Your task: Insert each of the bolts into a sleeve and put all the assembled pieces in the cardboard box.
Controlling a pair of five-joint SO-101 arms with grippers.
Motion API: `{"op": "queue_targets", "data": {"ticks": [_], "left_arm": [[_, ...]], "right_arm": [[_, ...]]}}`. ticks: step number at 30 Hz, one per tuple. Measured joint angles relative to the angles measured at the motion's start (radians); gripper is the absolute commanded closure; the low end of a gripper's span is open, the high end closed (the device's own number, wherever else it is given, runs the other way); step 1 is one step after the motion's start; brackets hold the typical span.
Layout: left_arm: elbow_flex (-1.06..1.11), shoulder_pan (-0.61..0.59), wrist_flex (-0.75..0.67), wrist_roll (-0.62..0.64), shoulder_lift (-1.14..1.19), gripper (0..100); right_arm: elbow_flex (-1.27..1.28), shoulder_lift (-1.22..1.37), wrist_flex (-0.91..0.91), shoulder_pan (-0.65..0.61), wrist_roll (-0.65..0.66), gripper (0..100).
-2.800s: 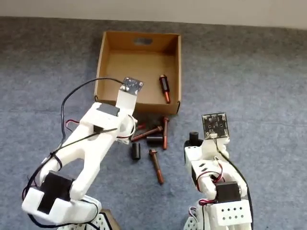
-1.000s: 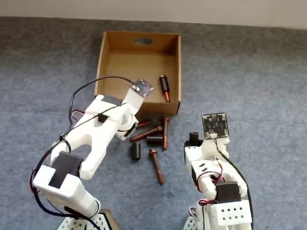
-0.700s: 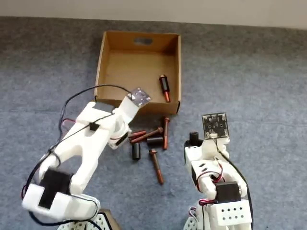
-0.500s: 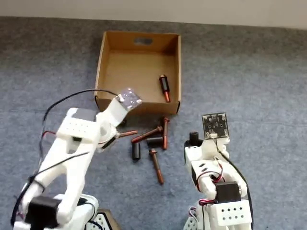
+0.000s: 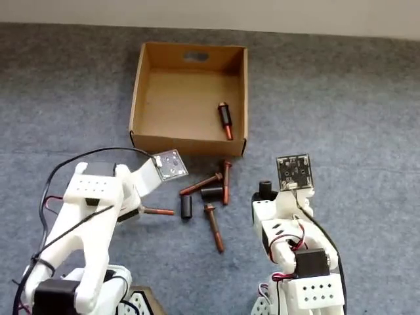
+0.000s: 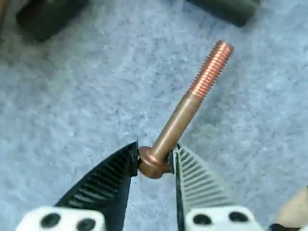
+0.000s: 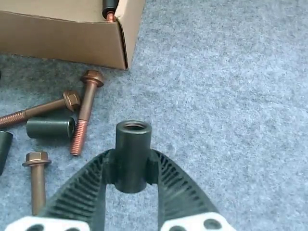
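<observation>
The cardboard box [image 5: 190, 144] is set at the far side of the carpet [image 5: 341, 105]. One assembled piece [image 5: 226, 120] is laid inside, by the right wall. Loose bolts [image 5: 214, 230] and sleeves [image 5: 186, 207] are scattered just before the box. A bolt [image 6: 185, 110] is held in the left claw [image 6: 154, 150], and a sleeve [image 7: 132, 134] in the right claw [image 7: 131, 158].

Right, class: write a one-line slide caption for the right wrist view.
Right gripper clamps a black sleeve; loose copper bolts, another sleeve and the cardboard box corner lie beyond on grey carpet.
</observation>
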Motion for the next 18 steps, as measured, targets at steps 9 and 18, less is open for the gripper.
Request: {"op": "queue_targets", "data": {"ticks": [9, 18], "left_arm": [[-0.048, 0.000, -0.018, -0.002, 0.115, 83], [-0.147, 0.000, 0.017, 0.448, -0.038, 83]], "right_arm": [[0.000, 0.000, 0.000, 0.000, 0.000, 99.3], [0.000, 0.000, 0.000, 0.000, 0.000, 99.3]]}}
